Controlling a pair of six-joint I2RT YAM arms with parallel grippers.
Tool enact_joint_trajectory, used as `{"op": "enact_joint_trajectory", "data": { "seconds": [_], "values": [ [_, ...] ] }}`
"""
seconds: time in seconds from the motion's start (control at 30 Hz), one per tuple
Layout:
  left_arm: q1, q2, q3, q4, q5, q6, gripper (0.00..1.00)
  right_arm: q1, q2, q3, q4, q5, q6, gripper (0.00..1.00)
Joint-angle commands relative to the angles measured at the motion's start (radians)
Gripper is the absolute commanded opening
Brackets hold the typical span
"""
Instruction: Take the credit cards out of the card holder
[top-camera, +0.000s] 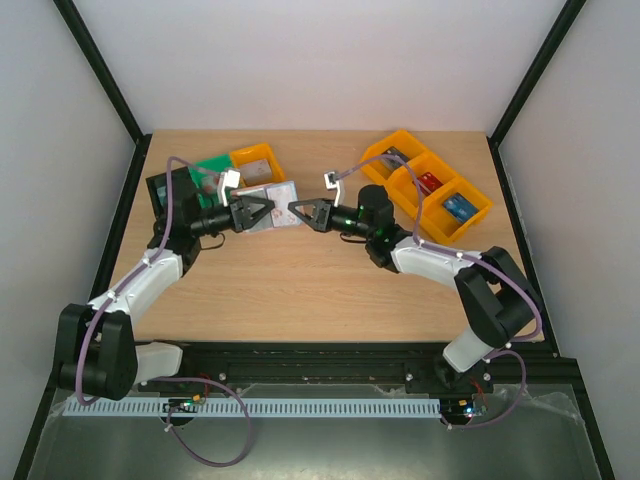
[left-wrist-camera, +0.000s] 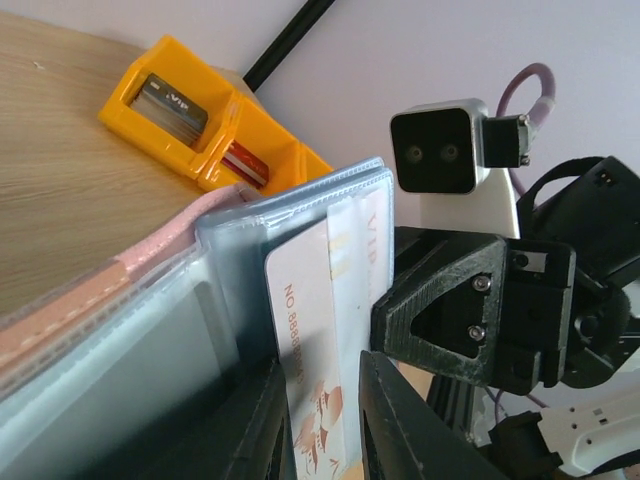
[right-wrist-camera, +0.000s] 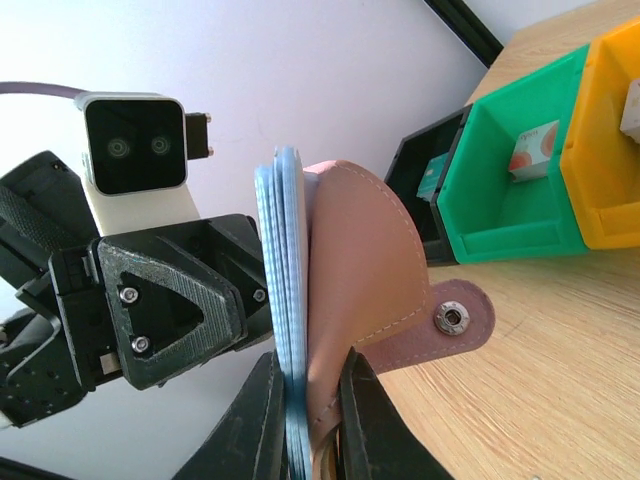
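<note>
One white card with red print (left-wrist-camera: 312, 300) shows part-way out of a clear pocket of the card holder (right-wrist-camera: 350, 240), and I can make out no other card in the holder. The one holder hangs between the two tools over the far-left middle of the counter (top-camera: 300, 290), standing on edge and apparently lifted clear of it, with its blue sleeves toward the left arm and its pink cover and snap tab (right-wrist-camera: 455, 320) on the far side.

The card's long axis runs across the line joining the two tools, and its near edge faces the left tool (top-camera: 268, 212), so the left arm is the one placed to draw it. The pull would go straight back along that line, away from the right arm.

The left tool's two fingers sit on either side of the card's near edge. I cannot tell whether they have clamped it or only flank it.

The right tool (right-wrist-camera: 307, 368) is clenched on the holder's opposite edge, pinching cover and sleeves together. That should brace the holder against the pull.

Three bins sit beyond the holder on the left: one black bin (right-wrist-camera: 425, 190), one green bin (right-wrist-camera: 500, 200) and one orange bin (right-wrist-camera: 600, 150). Small items lie in them, too small to name with confidence.

A row of what I judge to be three more orange bins (top-camera: 428, 185) stands well apart at the far right.
</note>
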Motion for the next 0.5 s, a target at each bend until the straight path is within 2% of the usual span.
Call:
{"op": "enact_joint_trajectory", "data": {
  "seconds": [0.0,0.23,0.47],
  "values": [
    [-0.033,-0.003,-0.014,0.210,0.179,-0.136,0.22,0.033,0.036,0.033,0.085,-0.020,0.035,0.02],
    [-0.052,0.002,-0.020,0.242,0.203,-0.148,0.24,0.037,0.052,0.050,0.052,0.076,0.063,0.02],
    [-0.066,0.004,-0.015,0.154,0.183,-0.065,0.24,0.065,0.063,0.090,0.039,0.077,0.036,0.02]
  ]
}}
